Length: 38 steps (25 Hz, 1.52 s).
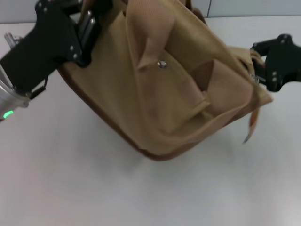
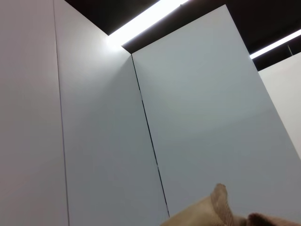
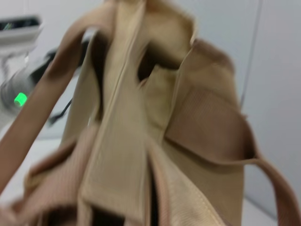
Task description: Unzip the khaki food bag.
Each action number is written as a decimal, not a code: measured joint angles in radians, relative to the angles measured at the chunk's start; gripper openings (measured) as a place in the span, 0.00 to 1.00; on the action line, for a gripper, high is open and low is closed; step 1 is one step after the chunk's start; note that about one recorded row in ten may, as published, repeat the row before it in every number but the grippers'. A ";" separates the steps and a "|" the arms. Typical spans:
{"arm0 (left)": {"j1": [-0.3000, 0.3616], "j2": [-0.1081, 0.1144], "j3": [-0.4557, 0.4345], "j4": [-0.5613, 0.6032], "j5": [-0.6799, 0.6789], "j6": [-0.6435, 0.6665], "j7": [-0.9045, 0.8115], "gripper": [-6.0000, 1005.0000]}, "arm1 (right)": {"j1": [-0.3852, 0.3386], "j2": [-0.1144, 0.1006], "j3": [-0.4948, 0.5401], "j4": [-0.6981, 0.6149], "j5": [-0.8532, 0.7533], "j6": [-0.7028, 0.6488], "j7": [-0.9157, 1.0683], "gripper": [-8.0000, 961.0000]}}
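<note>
The khaki food bag [image 1: 174, 84] is tilted up off the white table [image 1: 94, 188], its brown bottom trim [image 1: 155, 154] toward me and its silver snap stud [image 1: 162, 64] showing. My left gripper [image 1: 87, 28] is at the bag's top left end, shut on its edge. My right gripper [image 1: 258, 68] is at the bag's right end, shut on the fabric there beside a small metal piece. A thin strap [image 1: 251, 123] dangles below it. The right wrist view is filled by the bag [image 3: 141, 141] and its webbing handles [image 3: 47, 103]. The left wrist view shows only a tan corner of the bag [image 2: 214, 212].
The white table spreads in front of and to both sides of the bag. The left arm's green light [image 1: 8, 114] shows at the left edge, and again in the right wrist view [image 3: 19, 99]. Grey wall panels [image 2: 188, 117] stand behind.
</note>
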 joint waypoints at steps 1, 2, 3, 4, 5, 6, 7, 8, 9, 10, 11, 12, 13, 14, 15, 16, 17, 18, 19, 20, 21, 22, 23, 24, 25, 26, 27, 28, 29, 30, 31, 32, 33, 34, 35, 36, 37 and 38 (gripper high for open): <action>0.001 0.000 0.014 -0.052 -0.002 0.005 0.055 0.09 | 0.002 0.000 0.012 -0.002 0.010 0.002 0.009 0.23; 0.001 0.000 0.014 -0.052 -0.002 0.005 0.055 0.09 | 0.004 0.000 0.026 -0.003 0.024 0.005 0.020 0.20; 0.001 0.000 0.026 -0.088 -0.003 0.008 0.095 0.09 | 0.007 -0.001 0.044 -0.004 0.037 0.009 0.039 0.18; 0.001 0.000 0.038 -0.118 -0.003 0.012 0.129 0.09 | 0.011 -0.001 0.058 -0.007 0.049 0.015 0.060 0.15; 0.001 -0.001 0.049 -0.143 -0.003 0.014 0.150 0.09 | 0.015 -0.001 0.067 -0.009 0.056 0.023 0.082 0.13; 0.001 -0.001 0.064 -0.175 -0.003 0.016 0.175 0.09 | 0.018 -0.001 0.073 -0.013 0.061 0.034 0.101 0.13; 0.002 -0.001 0.076 -0.200 -0.003 0.017 0.191 0.09 | 0.023 -0.001 0.075 -0.018 0.064 0.053 0.120 0.12; 0.004 -0.001 0.090 -0.217 -0.003 0.017 0.202 0.09 | 0.029 0.000 0.072 -0.019 0.065 0.085 0.133 0.12; 0.006 -0.001 0.103 -0.228 -0.003 0.017 0.207 0.09 | 0.036 0.001 0.064 -0.018 0.066 0.118 0.144 0.12; 0.009 -0.001 0.116 -0.238 -0.003 0.016 0.210 0.09 | 0.045 0.003 0.049 -0.013 0.067 0.158 0.155 0.11; 0.011 -0.001 0.132 -0.249 -0.003 0.013 0.210 0.09 | 0.062 0.003 0.009 0.007 0.067 0.217 0.163 0.11; 0.012 -0.001 0.140 -0.258 -0.003 0.011 0.210 0.09 | 0.062 0.003 0.009 0.007 0.067 0.217 0.163 0.11; 0.013 -0.001 0.147 -0.270 -0.001 0.008 0.210 0.09 | 0.071 0.002 -0.018 0.020 0.067 0.246 0.164 0.10; 0.013 -0.001 0.154 -0.282 0.004 0.003 0.210 0.09 | 0.079 0.001 -0.042 0.030 0.067 0.269 0.165 0.10; 0.013 -0.001 0.160 -0.290 0.006 -0.003 0.210 0.09 | 0.085 0.001 -0.060 0.039 0.066 0.289 0.164 0.10; 0.013 -0.001 0.172 -0.296 0.008 -0.011 0.211 0.09 | 0.090 0.000 -0.072 0.042 0.065 0.299 0.163 0.10; 0.013 -0.001 0.183 -0.300 0.010 -0.018 0.211 0.09 | 0.093 0.000 -0.081 0.045 0.064 0.308 0.163 0.09; 0.013 -0.001 0.194 -0.302 0.011 -0.025 0.211 0.09 | 0.096 -0.001 -0.088 0.047 0.062 0.314 0.165 0.09; 0.014 -0.001 0.203 -0.303 0.011 -0.029 0.211 0.09 | 0.098 -0.001 -0.091 0.048 0.059 0.317 0.172 0.09; 0.015 -0.001 0.212 -0.303 0.012 -0.036 0.210 0.09 | 0.099 -0.001 -0.093 0.049 0.054 0.319 0.183 0.09; 0.017 -0.001 0.218 -0.303 0.013 -0.041 0.206 0.09 | 0.099 -0.001 -0.093 0.049 0.048 0.321 0.198 0.09; 0.021 -0.001 0.222 -0.303 0.013 -0.047 0.198 0.09 | 0.097 -0.001 -0.094 0.050 0.043 0.322 0.211 0.09; 0.025 -0.001 0.224 -0.303 0.013 -0.051 0.191 0.09 | 0.093 -0.001 -0.094 0.050 0.039 0.323 0.220 0.08; 0.030 -0.001 0.224 -0.303 0.012 -0.057 0.187 0.09 | 0.088 -0.001 -0.093 0.050 0.038 0.324 0.223 0.08; 0.035 -0.001 0.223 -0.303 0.011 -0.068 0.182 0.09 | 0.081 -0.001 -0.092 0.051 0.037 0.324 0.223 0.09; 0.039 -0.001 0.220 -0.301 0.011 -0.083 0.178 0.09 | 0.074 0.000 -0.090 0.052 0.037 0.325 0.221 0.09; 0.043 0.000 0.216 -0.297 0.007 -0.099 0.175 0.09 | 0.066 0.000 -0.087 0.051 0.039 0.327 0.221 0.10; 0.045 0.000 0.213 -0.295 0.006 -0.110 0.173 0.13 | 0.060 0.000 -0.084 0.051 0.043 0.327 0.221 0.11; 0.049 0.002 0.207 -0.290 0.005 -0.124 0.173 0.17 | 0.052 0.001 -0.079 0.049 0.050 0.327 0.222 0.12; 0.055 0.006 0.201 -0.282 0.004 -0.133 0.173 0.21 | 0.042 0.001 -0.074 0.047 0.062 0.325 0.222 0.16; 0.060 0.009 0.197 -0.272 0.004 -0.140 0.171 0.25 | 0.030 0.001 -0.067 0.045 0.082 0.322 0.222 0.20; 0.069 0.013 0.194 -0.253 0.004 -0.143 0.163 0.29 | 0.021 0.001 -0.064 0.045 0.099 0.320 0.221 0.24; 0.069 0.013 0.194 -0.253 0.004 -0.143 0.163 0.33 | 0.006 0.000 -0.062 0.043 0.124 0.317 0.219 0.28; 0.069 0.013 0.194 -0.253 0.004 -0.143 0.163 0.36 | -0.013 -0.001 -0.061 0.036 0.157 0.315 0.216 0.32; 0.096 0.020 0.195 -0.205 0.006 -0.142 0.141 0.39 | -0.031 -0.001 -0.060 0.032 0.187 0.309 0.206 0.36; 0.132 0.027 0.195 -0.148 0.009 -0.133 0.116 0.43 | -0.052 -0.001 -0.056 0.026 0.225 0.303 0.193 0.40; 0.169 0.035 0.195 -0.095 0.009 -0.123 0.092 0.46 | -0.072 -0.001 -0.053 0.024 0.266 0.294 0.178 0.44; 0.169 0.035 0.195 -0.095 0.009 -0.123 0.092 0.49 | -0.091 -0.001 -0.047 0.024 0.312 0.277 0.162 0.49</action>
